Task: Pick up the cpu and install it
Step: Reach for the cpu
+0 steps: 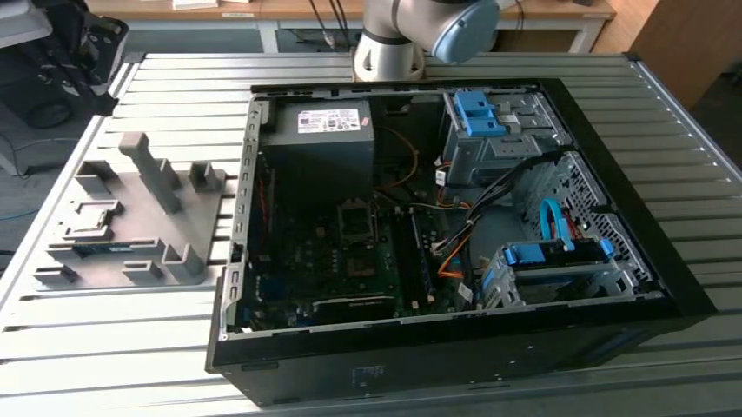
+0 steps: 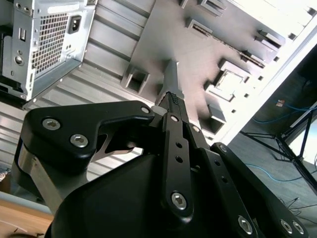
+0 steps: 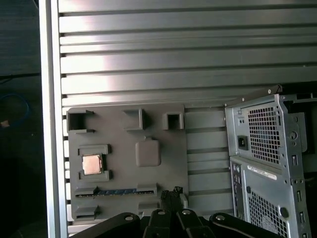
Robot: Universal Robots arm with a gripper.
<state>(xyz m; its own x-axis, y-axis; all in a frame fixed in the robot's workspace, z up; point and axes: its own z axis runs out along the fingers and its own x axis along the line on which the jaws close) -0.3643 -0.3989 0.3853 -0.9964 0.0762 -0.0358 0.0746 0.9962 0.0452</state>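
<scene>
The surface (image 3: 148,49) is being occupied by a case (image 1: 464,347) and a tray (image 3: 119,173). The tool (image 3: 171,192) is being held clenched, empty, over the tray. The small, square, dull-silver cpu (image 3: 92,164) is being cradled in a tray recess. A white label (image 1: 330,120) cannot be read.

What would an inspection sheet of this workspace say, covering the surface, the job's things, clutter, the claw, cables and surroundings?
Surface: ribbed metal table, holding a grey fixture tray beside an open computer case.
Job's things: cpu lies in its holder on the tray, not yet picked up.
Clutter: memory stick in a tray slot; nothing loose seen.
Claw: claw shut and empty, hovering over the tray's edge, apart from the cpu.
Cables: orange and black wires and a blue cable inside the case; another blue floor cable lies off the table.
Surroundings: wooden desk behind the arm's base.
</scene>
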